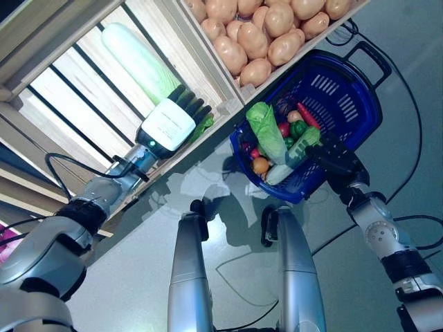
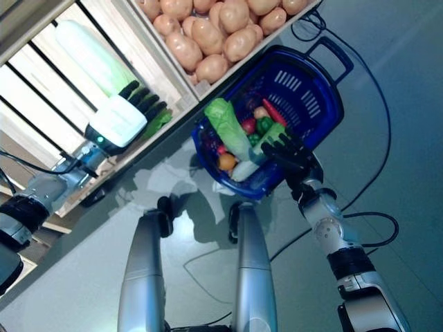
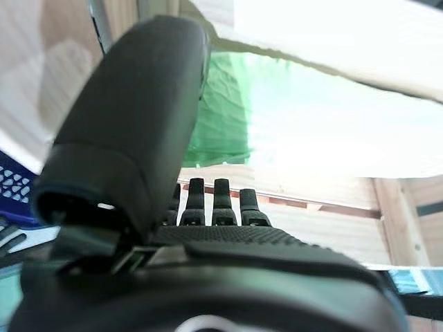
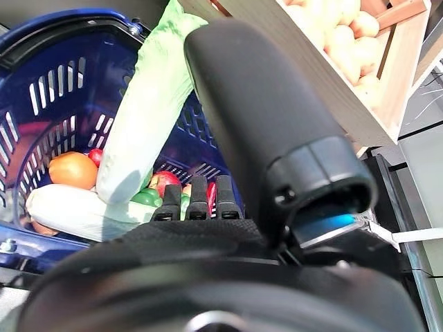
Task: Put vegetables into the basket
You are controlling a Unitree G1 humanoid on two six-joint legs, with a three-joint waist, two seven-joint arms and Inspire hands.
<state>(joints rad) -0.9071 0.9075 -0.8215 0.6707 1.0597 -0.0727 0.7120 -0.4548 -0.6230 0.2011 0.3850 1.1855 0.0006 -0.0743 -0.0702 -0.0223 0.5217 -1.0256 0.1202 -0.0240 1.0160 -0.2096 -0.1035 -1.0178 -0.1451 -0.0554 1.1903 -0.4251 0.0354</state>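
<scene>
A long pale napa cabbage (image 1: 137, 57) lies in a slatted wooden crate (image 1: 76, 90). My left hand (image 1: 168, 124) reaches into that crate, its straight fingers (image 3: 223, 200) over the cabbage's green leafy end (image 3: 221, 117), thumb beside it, open. The blue basket (image 1: 340, 88) stands on the floor and holds another napa cabbage (image 1: 266, 131), a white radish (image 4: 76, 211), an orange (image 1: 260, 165), a tomato, green peppers and a red chilli (image 1: 309, 116). My right hand (image 1: 337, 161) sits at the basket's near rim, fingers (image 4: 197, 200) straight over the vegetables, holding nothing.
A second wooden crate full of potatoes (image 1: 259, 31) stands beside the cabbage crate, right above the basket. The basket's black handle (image 1: 370, 59) lies folded on its far side. Grey floor surrounds the basket.
</scene>
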